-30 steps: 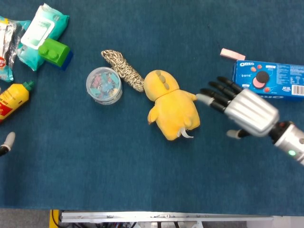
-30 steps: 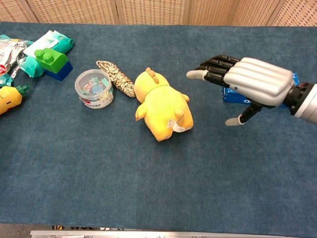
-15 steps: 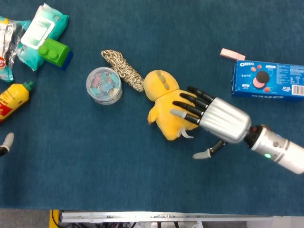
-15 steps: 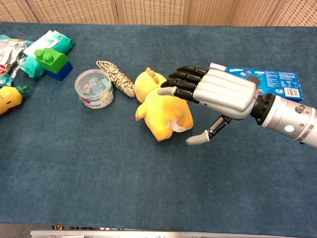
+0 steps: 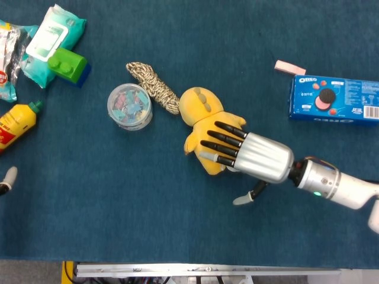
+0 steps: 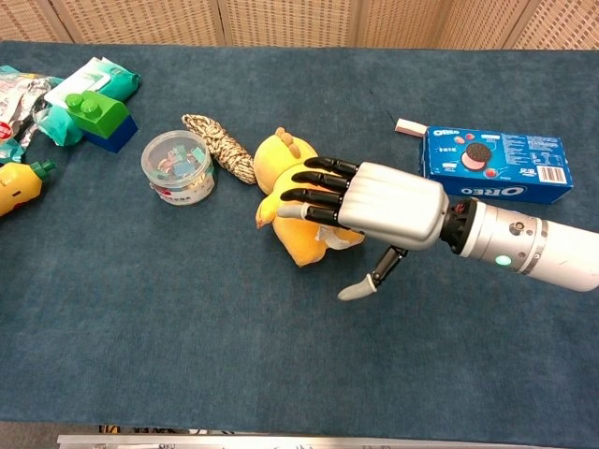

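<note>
Head view: the right hand (image 5: pixel 246 155), with a ribbed silver metal back and black fingers (image 5: pixel 222 136), is laid over the yellow plush toy (image 5: pixel 204 118). The fingers are spread flat across the toy's soft body and nothing is gripped; the thumb (image 5: pixel 246 199) is stuck out to the side, clear of the plush. Whether the fingertips actually press into the fabric cannot be told. Just beyond the fingertips, the toy's rounded head is seen, with a braided black-and-white rope bundle (image 5: pixel 154 87) touching it. Further past the fingertips, a round clear plastic tub (image 5: pixel 129 106) filled with small coloured clips is seen. Well behind the hand on its back side, a flat blue Oreo carton (image 5: pixel 336 99) and a small pink eraser-like block (image 5: pixel 289 67) are placed. Of the left hand (image 5: pixel 7 178), only a pale fingertip is seen at the frame edge; its state cannot be told. Near it, a yellow squeeze bottle (image 5: pixel 18 121) is seen. Far beyond: green block (image 5: pixel 67 63), soft wet-wipes pack (image 5: pixel 50 35).

Chest view: the right hand (image 6: pixel 374 204) is seen palm down over the plush toy (image 6: pixel 290 234), fingers (image 6: pixel 314 192) extended and apart over its upper side, thumb (image 6: pixel 370 278) hanging free above the blue felt-like tablecloth (image 6: pixel 187 318). The toy is lain on its front under the fingers, partly hidden. Rope (image 6: pixel 217 145) and tub (image 6: pixel 177 166) are located ahead of the fingertips; the Oreo carton (image 6: pixel 496 164) is beside the wrist.
</note>
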Controlling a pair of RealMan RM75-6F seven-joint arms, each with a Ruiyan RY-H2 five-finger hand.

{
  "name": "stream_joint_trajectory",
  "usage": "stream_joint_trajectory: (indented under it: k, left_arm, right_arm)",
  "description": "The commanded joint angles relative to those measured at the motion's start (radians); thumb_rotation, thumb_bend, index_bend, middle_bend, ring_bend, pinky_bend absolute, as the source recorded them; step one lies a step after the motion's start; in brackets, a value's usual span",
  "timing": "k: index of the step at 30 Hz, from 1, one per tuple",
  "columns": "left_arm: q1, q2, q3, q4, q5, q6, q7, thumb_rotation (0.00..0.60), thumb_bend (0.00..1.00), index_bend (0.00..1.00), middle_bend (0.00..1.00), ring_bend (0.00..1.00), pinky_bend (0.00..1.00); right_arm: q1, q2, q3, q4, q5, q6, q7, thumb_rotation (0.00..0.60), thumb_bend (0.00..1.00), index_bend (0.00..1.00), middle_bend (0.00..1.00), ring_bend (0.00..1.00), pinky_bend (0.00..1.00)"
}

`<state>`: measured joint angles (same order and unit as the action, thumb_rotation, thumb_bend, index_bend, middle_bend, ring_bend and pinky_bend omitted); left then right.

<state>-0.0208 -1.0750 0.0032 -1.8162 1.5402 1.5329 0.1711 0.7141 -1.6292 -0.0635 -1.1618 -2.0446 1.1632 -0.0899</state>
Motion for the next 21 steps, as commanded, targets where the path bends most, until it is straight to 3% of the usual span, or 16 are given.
stream_joint_trajectory:
  k: [1, 14, 21]
  left_arm:
    - [0.000, -0.001, 0.001, 0.004, 0.001, -0.002, -0.004, 0.600, 0.26, 0.00, 0.00, 0.00, 0.05]
    - [-0.002, 0.009, 0.003, 0.015, 0.012, -0.004, -0.045, 0.600, 0.26, 0.00, 0.00, 0.00, 0.05]
    - [-0.002, 0.009, 0.007, 0.024, 0.035, 0.004, -0.070, 0.600, 0.26, 0.00, 0.00, 0.00, 0.05]
  right_arm:
    - [0.029, -0.054, -0.018, 0.082, -0.028, 0.028, 0.006, 0.079, 0.00, 0.11, 0.11, 0.00, 0.00]
    - [0.089, -0.213, -0.047, 0.363, -0.006, 0.047, 0.108, 0.079, 0.00, 0.11, 0.11, 0.00, 0.00]
    - [0.110, -0.239, -0.065, 0.436, 0.001, 0.081, 0.136, 0.079, 0.00, 0.11, 0.11, 0.00, 0.00]
